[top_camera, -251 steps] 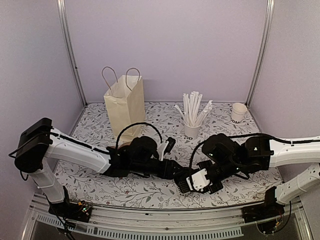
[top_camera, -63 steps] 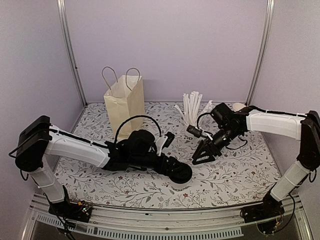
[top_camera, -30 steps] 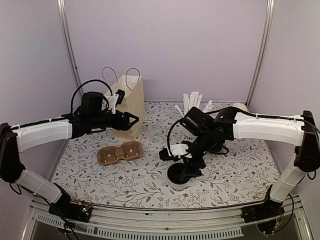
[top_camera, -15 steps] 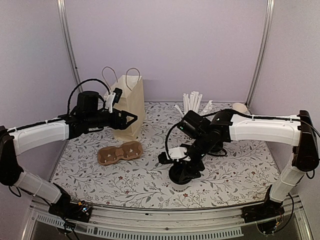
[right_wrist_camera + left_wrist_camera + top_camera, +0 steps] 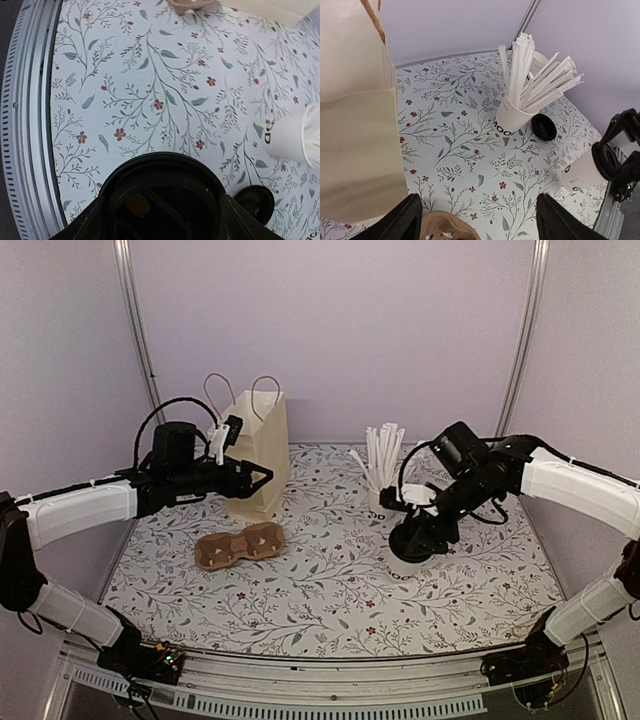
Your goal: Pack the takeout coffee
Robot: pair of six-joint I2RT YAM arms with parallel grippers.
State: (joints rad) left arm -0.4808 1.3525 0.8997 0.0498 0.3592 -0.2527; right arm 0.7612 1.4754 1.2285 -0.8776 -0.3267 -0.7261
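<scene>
Rightward across the floral table has gone the takeout coffee in the last half second, from the lower middle of the overhead view to right of centre, where it now sits near the straw cup, just below and to the right of it; the right gripper clasps its black lid from above, the lid filling the space between the two fingers; whether the cup's base touches the table I cannot tell; the left gripper has barely shifted, left of centre, jaws wide with nothing between them, tips close to the front of the paper bag; a brown cup carrier lies on the table below the bag; a spare black lid lies flat just beside the straw cup.
</scene>
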